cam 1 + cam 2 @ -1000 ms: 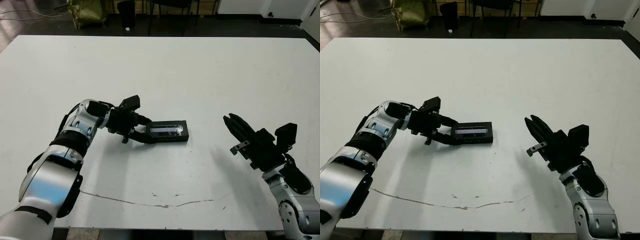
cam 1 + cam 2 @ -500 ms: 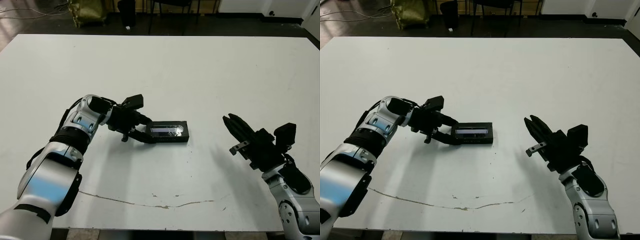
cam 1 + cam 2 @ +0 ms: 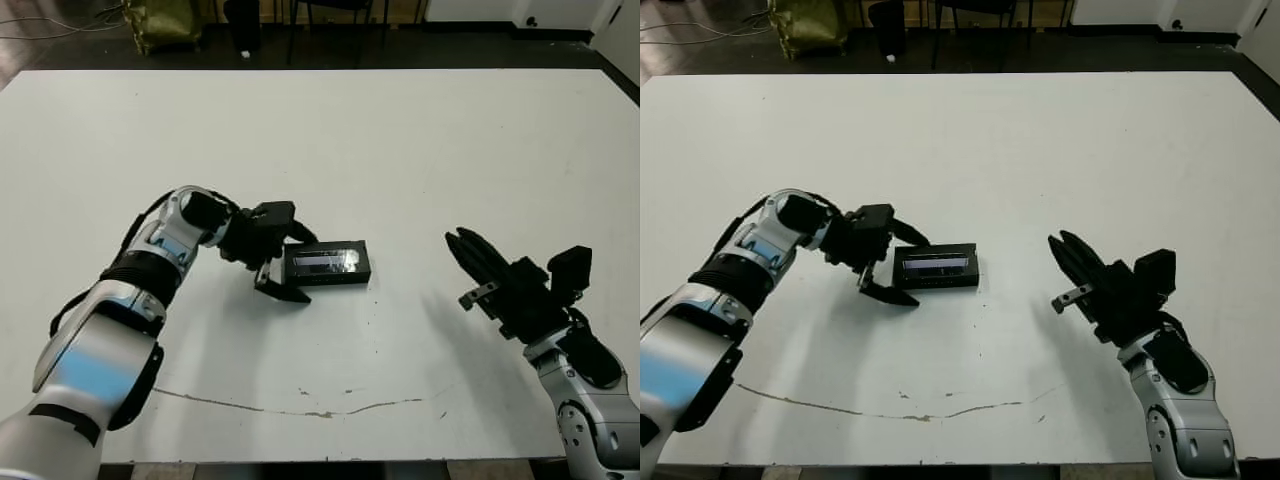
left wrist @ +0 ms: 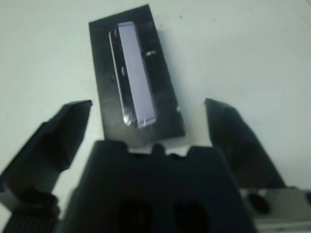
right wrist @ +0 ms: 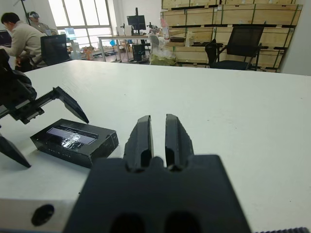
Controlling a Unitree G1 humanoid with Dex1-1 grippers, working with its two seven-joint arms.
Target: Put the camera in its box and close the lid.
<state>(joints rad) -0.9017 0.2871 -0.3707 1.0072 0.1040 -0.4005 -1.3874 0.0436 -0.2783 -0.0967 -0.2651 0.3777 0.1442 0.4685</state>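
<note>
Two arms are over the white table point(image 3: 420, 130), which is wide, flat and matte, with a thin dark crack line along its near edge; I take the closed box as my landmark. The left gripper point(image 3: 290, 268) is just beside the box's left end, its two black fingers spread wide, one above that end and one below it, and they pinch nothing; I think it stands so because it has finished pressing and now gives the box room. The right gripper point(image 3: 468, 253) hovers well apart to the right of the box, its fingers pressed together with only a thin slit between them, holding nothing, probably waiting out of the way. The lid point(image 3: 326, 263) sits on the box and covers it fully, so the tray under it does not show; it is a shallow black rectangle with hard edges and a glossy grey-blue window strip along its face, where a little crinkled reflection shines. The camera cannot be seen anywhere; I judge it lies inside the box, under the lid.
</note>
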